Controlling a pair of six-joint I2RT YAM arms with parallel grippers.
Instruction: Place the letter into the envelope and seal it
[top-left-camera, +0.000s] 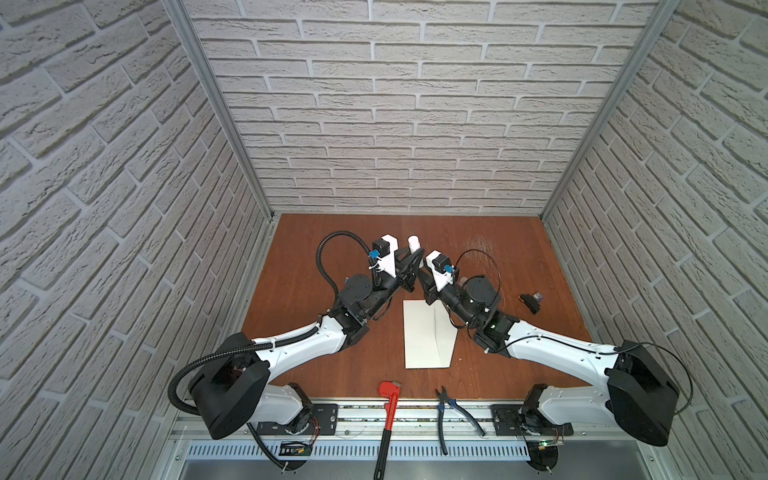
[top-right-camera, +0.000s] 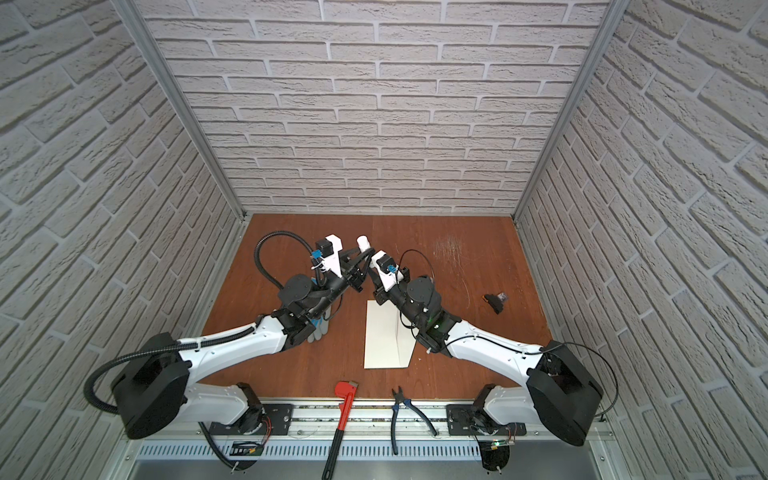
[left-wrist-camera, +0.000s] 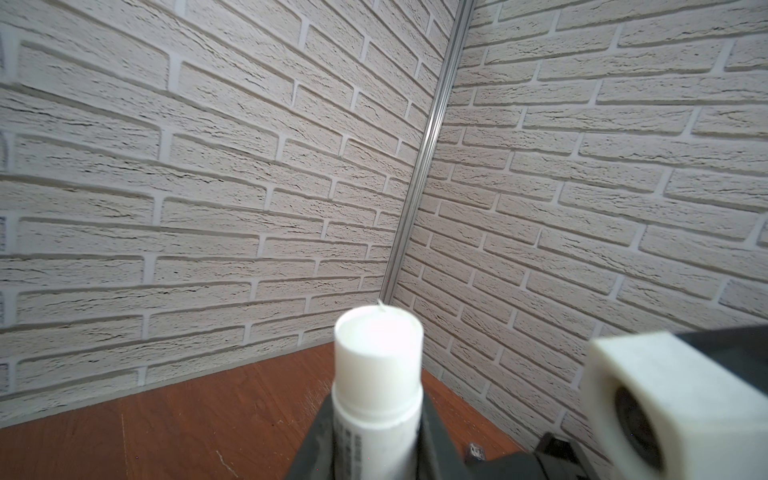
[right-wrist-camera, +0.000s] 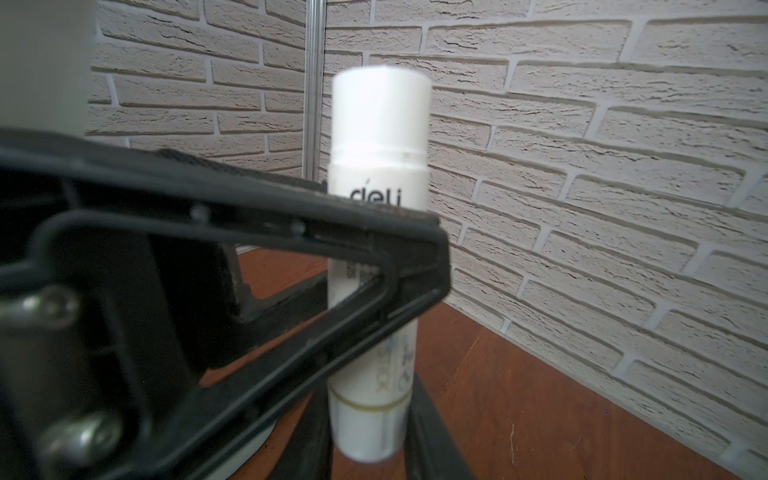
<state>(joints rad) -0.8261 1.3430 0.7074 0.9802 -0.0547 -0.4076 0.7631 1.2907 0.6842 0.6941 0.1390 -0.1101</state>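
In both top views the envelope (top-left-camera: 424, 336) lay flat on the brown surface (top-left-camera: 498, 257) between the two arms. Its flap side was turned towards the right arm and looked not yet sealed. The letter showed nowhere; it was probably already inside, though that could not be checked. Above the far end of the envelope the left claw (top-left-camera: 413, 257) and right claw (top-left-camera: 422, 272) met around a white glue stick (top-left-camera: 414, 243), which was raised clear of the surface with its cap upward. I judged that the two arms were sharing the tube so that one could hold the body while the other worked the cap, ready for gluing the flap.

In the left wrist view the glue stick (left-wrist-camera: 376, 374) rose straight out from between the left claw's dark jaws, which were closed narrowly on its body. The small print down its side was too blurred to read.

In the right wrist view the tube bore the brand "deli" below the cap, with a faint "STICK" lower down. The left claw's finger crossed its middle. The right claw's jaws stood close on either side of the lower end, but whether they were pressing it could not be told.
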